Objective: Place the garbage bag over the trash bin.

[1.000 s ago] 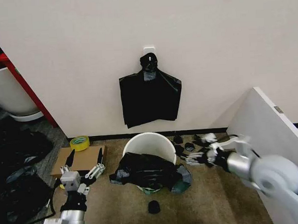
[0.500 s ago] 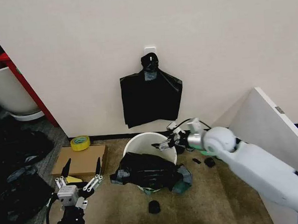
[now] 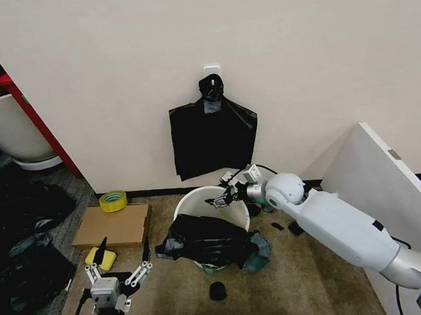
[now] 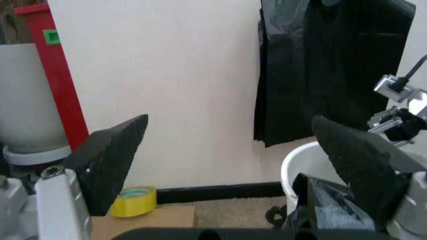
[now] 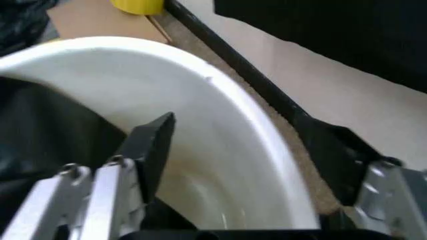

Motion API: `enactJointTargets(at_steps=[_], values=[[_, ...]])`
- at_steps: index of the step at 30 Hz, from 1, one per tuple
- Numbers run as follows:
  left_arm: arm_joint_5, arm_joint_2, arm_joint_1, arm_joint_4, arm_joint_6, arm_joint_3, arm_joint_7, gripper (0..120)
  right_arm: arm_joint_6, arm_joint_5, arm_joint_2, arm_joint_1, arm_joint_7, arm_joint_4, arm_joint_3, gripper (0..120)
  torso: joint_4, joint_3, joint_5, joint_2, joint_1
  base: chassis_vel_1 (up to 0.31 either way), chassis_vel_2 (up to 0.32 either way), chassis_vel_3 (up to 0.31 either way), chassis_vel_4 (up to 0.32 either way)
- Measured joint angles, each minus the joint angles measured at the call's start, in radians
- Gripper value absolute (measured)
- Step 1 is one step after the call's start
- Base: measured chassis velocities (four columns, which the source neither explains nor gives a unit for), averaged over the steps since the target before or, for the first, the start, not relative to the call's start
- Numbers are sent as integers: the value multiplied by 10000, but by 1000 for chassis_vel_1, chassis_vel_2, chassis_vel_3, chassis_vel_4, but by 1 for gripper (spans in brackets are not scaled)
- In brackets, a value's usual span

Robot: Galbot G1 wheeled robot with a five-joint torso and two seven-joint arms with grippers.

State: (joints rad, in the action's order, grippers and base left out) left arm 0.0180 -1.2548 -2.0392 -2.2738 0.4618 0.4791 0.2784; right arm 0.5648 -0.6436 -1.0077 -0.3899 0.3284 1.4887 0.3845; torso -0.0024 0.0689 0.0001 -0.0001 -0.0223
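Right gripper (image 3: 223,197), swung in from the floor clutter beside the bin (image 3: 199,200) to its back rim, jaws spread astride that bare rim, bag (image 3: 208,242) draped only over the bin's front; left gripper (image 3: 121,264) still open, empty, near the cardboard.

The trash bin (image 3: 211,200), a round cream-white bucket, stands upright on the carpet just below the wall. The garbage bag (image 3: 209,241), glossy, crinkled black, lies draped over the bin's near rim.
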Motion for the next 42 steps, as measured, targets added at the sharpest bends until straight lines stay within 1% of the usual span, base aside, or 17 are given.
enactJointTargets(at_steps=[1, 3, 5, 6, 8, 10, 11, 12, 13, 18, 24, 29, 33, 35, 37, 40, 42], values=[[6, 0, -3, 0, 0, -3, 1, 97, -10, 9, -16, 35, 20, -62, 21, 61, 0, 0, 1, 0, 0, 0, 0, 0, 0], [48, 17, 2, 0, 0, 0, 6, 97, -74, 48, -59, 231, 172, -402, 157, 49, -1, 0, -1, 0, 0, 0, 0, 0, 0], [109, 54, 24, 0, -2, 17, 7, 97, -238, 109, -59, 327, 261, -650, 328, 42, 0, 0, 0, 0, 0, 0, 0, 0, 0], [109, 54, 24, 0, -2, 17, 7, 97, -238, 109, -59, 327, 261, -650, 328, 42, 0, 0, 0, 0, 0, 0, 0, 0, 0], [162, 71, 47, 0, -16, 30, 8, 97, -422, 144, -22, 369, 376, -839, 476, 35, -1, 0, 0, 0, 0, 0, 0, 0, 0], [200, 61, 57, 3, -35, 28, 9, 97, -548, 150, 31, 377, 469, -996, 611, 24, -2, 0, 1, 0, 0, 0, 0, 0, 0], [206, 57, 61, 4, -40, 23, 9, 97, -564, 146, 35, 377, 484, -1017, 618, 22, -2, 0, 1, 1, 0, 0, 0, 0, 0], [214, 42, 77, 4, -47, 11, 9, 97, -579, 122, 36, 378, 510, -1055, 623, 17, -2, -1, 0, 1, 1, 0, 0, 0, 0], [214, 42, 77, 4, -47, 11, 9, 97, -579, 122, 36, 378, 510, -1055, 623, 17, -2, -1, 0, 1, 1, 0, 0, 0, 0], [247, 17, 112, -23, -79, -20, 9, 97, -559, -69, 15, 349, 538, -1173, 555, 2, -3, -2, -1, 2, 2, 0, 0, 0, 0], [305, 9, 62, -52, -81, -10, 20, 97, -443, -217, 71, 179, 400, -1107, 410, 1, 0, -2, -1, 2, 2, 0, 0, 0, 0], [410, 2, 67, -114, -96, -10, 29, 97, 117, -745, 527, -508, -379, -304, -185, 1, 6, 0, 3, 2, 1, 0, 0, 0, 0], [661, 78, 207, -188, -231, 12, 35, 97, 995, -1347, 1094, -1573, -1749, 877, -1316, 1, -2, 1, 4, 1, 1, 0, 0, 0, 0], [690, 91, 230, -192, -248, 12, 34, 97, 1058, -1448, 1183, -1714, -1958, 1043, -1436, 1, -3, 0, 4, 1, 1, 0, 0, 0, 0], [799, 147, 381, -200, -343, 0, 36, 97, 1271, -2108, 1503, -2457, -3021, 1821, -2081, 0, -4, 0, 4, 1, 1, 0, 0, 0, 0], [878, 209, 503, -219, -448, -12, 35, 97, 1279, -2872, 1621, -3237, -4176, 2549, -2675, 0, -3, 1, 3, 1, 1, 0, 0, 0, 0], [911, 254, 600, -232, -517, -14, 38, 97, 1247, -3667, 1517, -3806, -5723, 3137, -3060, 0, -2, 0, 3, 1, 1, 0, 0, 0, 0]])
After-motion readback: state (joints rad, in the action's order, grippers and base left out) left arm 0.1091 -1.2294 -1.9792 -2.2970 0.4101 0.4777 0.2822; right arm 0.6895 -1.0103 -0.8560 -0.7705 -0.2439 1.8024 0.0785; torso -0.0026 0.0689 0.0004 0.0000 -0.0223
